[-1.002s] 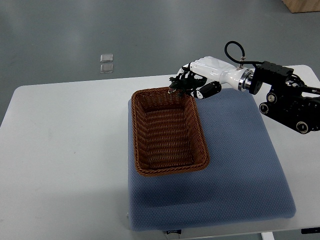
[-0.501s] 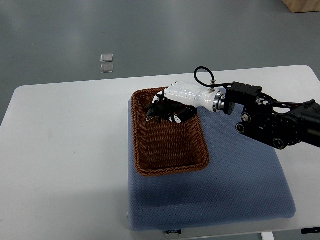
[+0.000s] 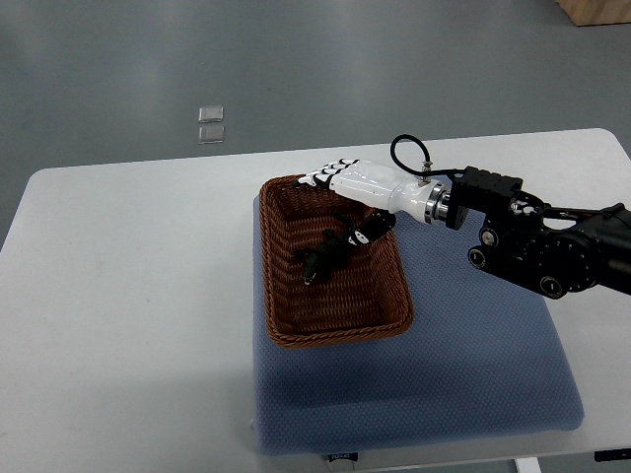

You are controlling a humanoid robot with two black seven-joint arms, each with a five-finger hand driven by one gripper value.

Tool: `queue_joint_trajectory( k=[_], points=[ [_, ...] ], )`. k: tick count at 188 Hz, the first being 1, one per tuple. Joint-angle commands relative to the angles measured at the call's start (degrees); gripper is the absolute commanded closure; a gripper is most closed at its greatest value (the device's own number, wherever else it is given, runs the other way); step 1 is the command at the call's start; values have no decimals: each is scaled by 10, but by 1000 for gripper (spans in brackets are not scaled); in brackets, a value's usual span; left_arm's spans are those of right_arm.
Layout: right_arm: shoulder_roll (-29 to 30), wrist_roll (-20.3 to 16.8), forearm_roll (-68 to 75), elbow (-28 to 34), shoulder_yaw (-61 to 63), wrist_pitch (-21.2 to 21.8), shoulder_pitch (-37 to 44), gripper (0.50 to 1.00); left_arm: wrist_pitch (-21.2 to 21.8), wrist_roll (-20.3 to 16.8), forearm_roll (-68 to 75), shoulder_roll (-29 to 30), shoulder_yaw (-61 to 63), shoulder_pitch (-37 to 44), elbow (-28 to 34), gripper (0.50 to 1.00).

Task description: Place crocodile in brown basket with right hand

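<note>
White table (image 3: 118,296), blue mat (image 3: 473,365) — two clear squares (image 3: 210,124) beyond

Grey floor (image 3: 296,59), white table (image 3: 128,296), blue mat (image 3: 473,374), perhaps a wooden box (image 3: 596,10) top right

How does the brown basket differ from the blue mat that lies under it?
The basket is brown and woven; the mat is blue and finely dotted. The basket has raised walls, while the mat lies flat. The basket is smaller and covers only the mat's left part. Both are roughly rectangular.

White table (image 3: 128,296); blue textured pad (image 3: 473,374) lying flat on right half.
</note>
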Motion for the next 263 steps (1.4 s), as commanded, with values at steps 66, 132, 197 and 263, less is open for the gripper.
queue_joint_trajectory(
  k=[66,132,197,263],
  points=[
    [-24,-11,182,-16,176,44,-64,585,0,0,0,0,0,0,0,500],
    [-15,-65,410,-68,342,69,-121,585,0,0,0,0,0,0,0,500],
    [-7,-114,414,-88,514,168,-182,585,0,0,0,0,0,0,0,500],
    [22,-156,416,-86,634,207,-231,585,0,0,0,0,0,0,0,500]
  ],
)
